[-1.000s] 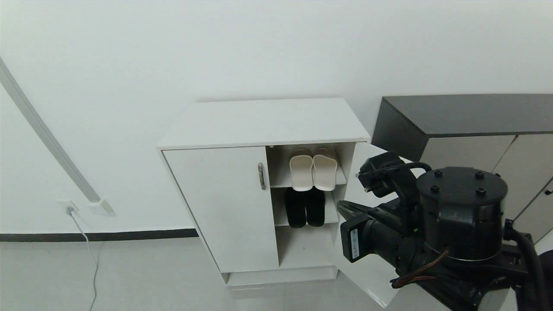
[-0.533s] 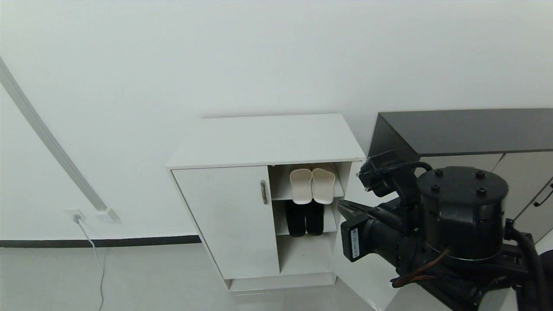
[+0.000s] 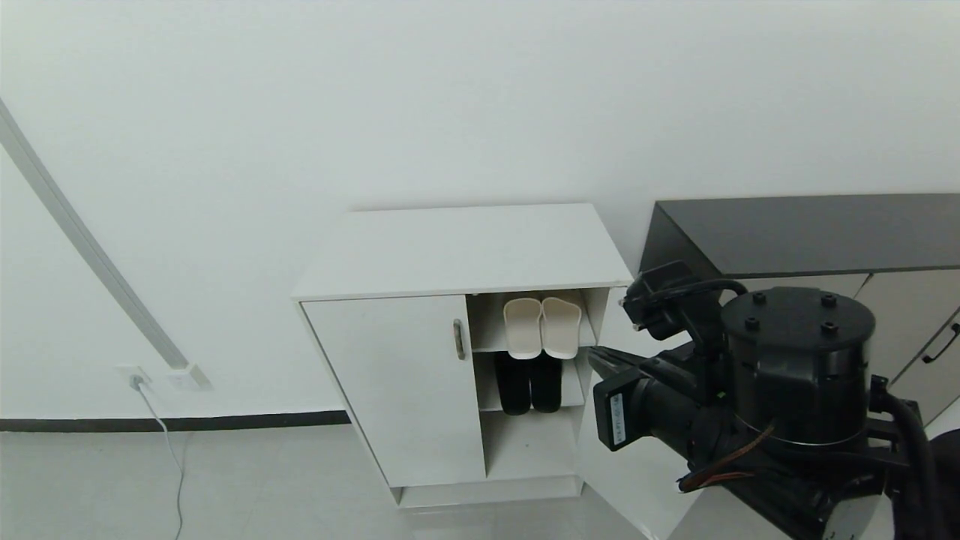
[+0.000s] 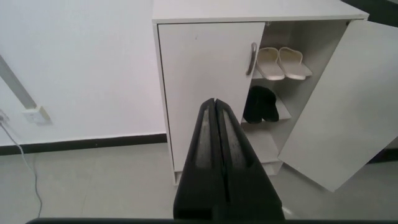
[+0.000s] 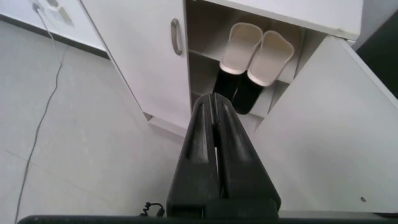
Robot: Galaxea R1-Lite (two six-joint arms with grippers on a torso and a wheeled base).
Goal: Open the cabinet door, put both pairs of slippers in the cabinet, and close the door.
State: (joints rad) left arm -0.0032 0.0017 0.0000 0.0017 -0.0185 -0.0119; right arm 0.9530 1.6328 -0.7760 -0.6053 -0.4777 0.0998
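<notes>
open cabinet [image 3: 465,247], cream slippers [image 3: 541,327] above black slippers [image 3: 529,384]

This is a plain indoor room, perhaps the entrance corner of a home or a test room; I cannot tell which. A low white wooden cabinet [image 3: 465,251] stands against a bare white wall [image 3: 450,97]. On its shelves lie a pair of cream plastic slippers [image 3: 541,328] and a pair of black slippers [image 3: 529,384]. Beside it stands a grey sideboard with a black top [image 3: 810,232]. The floor of pale grey tiles [image 3: 247,487] meets a black skirting strip [image 3: 172,421]. A white wall socket [image 3: 135,375] sits under a slanted grey cable duct [image 3: 82,232].
</notes>
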